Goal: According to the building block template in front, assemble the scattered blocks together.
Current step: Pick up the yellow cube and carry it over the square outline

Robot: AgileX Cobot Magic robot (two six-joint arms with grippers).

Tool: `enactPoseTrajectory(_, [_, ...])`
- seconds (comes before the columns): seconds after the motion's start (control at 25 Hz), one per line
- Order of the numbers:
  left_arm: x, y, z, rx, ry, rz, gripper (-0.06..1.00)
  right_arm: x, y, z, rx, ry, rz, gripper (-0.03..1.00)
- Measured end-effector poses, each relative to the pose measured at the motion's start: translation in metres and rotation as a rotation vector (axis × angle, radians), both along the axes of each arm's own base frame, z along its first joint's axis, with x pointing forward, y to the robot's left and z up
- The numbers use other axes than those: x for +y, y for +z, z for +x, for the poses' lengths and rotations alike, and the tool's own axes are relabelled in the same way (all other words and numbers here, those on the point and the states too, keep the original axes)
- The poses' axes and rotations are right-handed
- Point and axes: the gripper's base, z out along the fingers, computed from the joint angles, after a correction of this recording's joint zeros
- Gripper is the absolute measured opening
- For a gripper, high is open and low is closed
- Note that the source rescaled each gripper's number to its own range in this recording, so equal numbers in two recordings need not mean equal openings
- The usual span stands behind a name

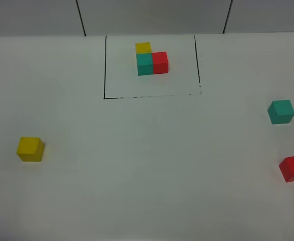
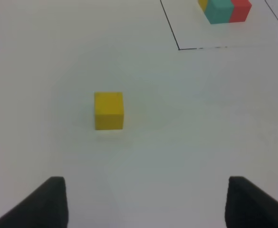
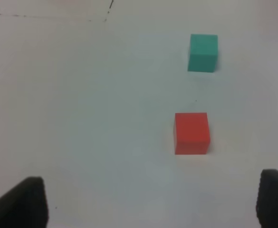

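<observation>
Yellow block [image 2: 109,110] ahead of the spread, empty left gripper [image 2: 146,190]; red block [image 3: 191,133] ahead of the spread right gripper [image 3: 153,190].

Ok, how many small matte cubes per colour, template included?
Yellow: 2, loose yellow cube and template's yellow cube
Teal-green: 2, loose teal-green cube and template's teal-green cube
Red: 2, loose red cube and template's red cube
Total: 6

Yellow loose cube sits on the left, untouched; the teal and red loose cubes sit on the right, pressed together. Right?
Not pressed together: the teal cube and red cube on the right stand apart, as the exterior high view shows. The yellow cube is on the left, untouched.
</observation>
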Motion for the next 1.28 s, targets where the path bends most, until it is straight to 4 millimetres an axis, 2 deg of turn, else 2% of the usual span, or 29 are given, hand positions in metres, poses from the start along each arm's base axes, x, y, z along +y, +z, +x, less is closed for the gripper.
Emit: enactPoseTrajectory(1.28, [0.0, 0.0, 0.0, 0.0, 0.0, 0.0, 0.62, 0.0, -0.0001, 0.0, 0.001, 0.0, 0.0, 0.99])
